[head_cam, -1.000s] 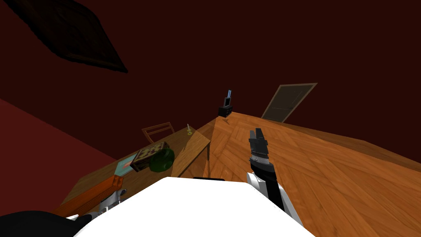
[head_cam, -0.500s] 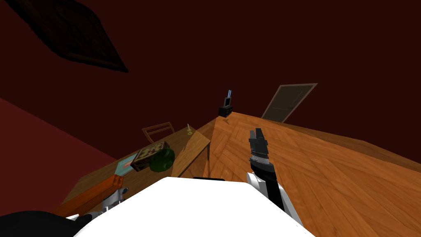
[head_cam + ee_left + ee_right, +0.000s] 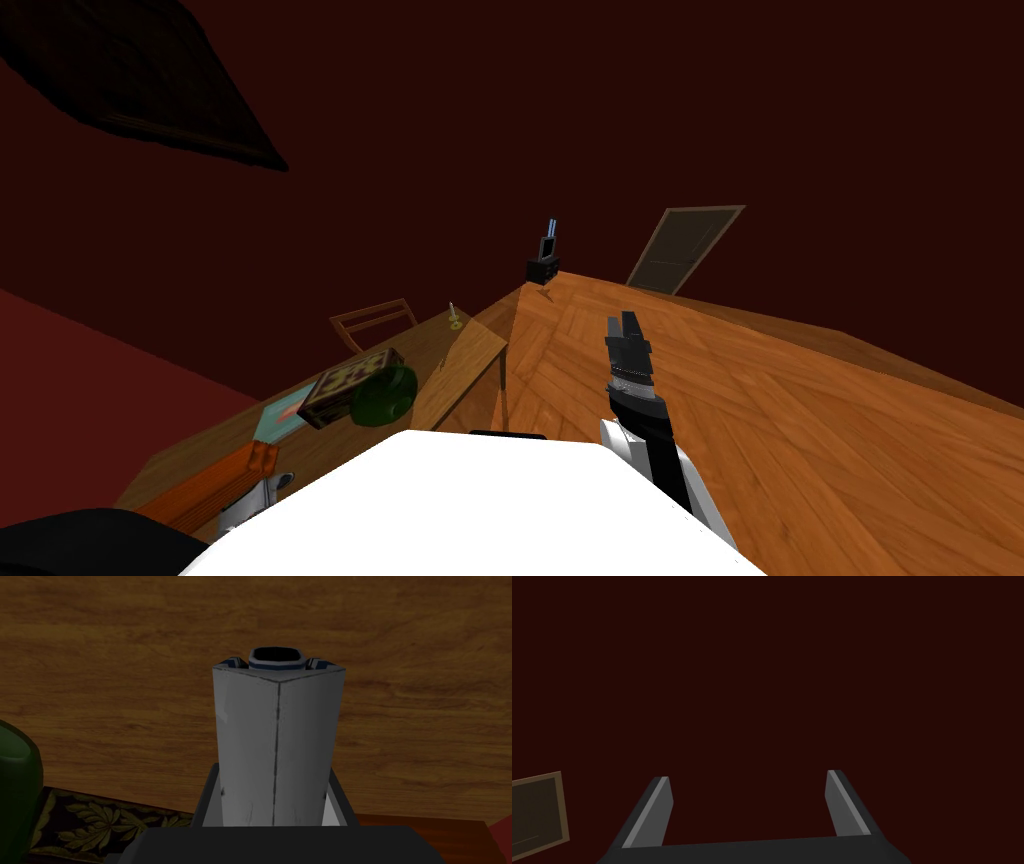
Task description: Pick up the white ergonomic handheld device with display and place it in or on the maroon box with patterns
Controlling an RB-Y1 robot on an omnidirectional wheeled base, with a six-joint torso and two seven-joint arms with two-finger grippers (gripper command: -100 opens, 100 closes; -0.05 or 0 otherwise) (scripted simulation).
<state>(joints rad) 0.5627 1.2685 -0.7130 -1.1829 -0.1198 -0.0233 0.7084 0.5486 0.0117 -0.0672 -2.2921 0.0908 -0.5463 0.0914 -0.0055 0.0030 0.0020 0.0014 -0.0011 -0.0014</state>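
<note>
My left gripper (image 3: 272,772) is shut on the white handheld device (image 3: 277,736), which stands up between the fingers and has a dark, blue-rimmed opening at its far end. It hangs over a wooden table (image 3: 410,701). The maroon box (image 3: 100,821) with a leaf pattern lies just beside the gripper's body, next to a dark green object (image 3: 15,786). In the head view the box (image 3: 345,385) sits on the table at the left, touching the green object (image 3: 388,395). My right gripper (image 3: 628,325) is held over the floor, and its fingers (image 3: 657,811) stand open with nothing between them.
A teal mat (image 3: 280,415) and an orange block (image 3: 215,485) lie on the table (image 3: 440,350) near the box. A small candlestick (image 3: 454,320) stands at its far end, with a chair (image 3: 372,320) behind. A black stand (image 3: 543,264) and a door (image 3: 685,250) are at the far wall.
The whole head view has shifted down and to the left, so my head or base has moved. The box and green object keep their places on the table. The right arm is unmoved.
</note>
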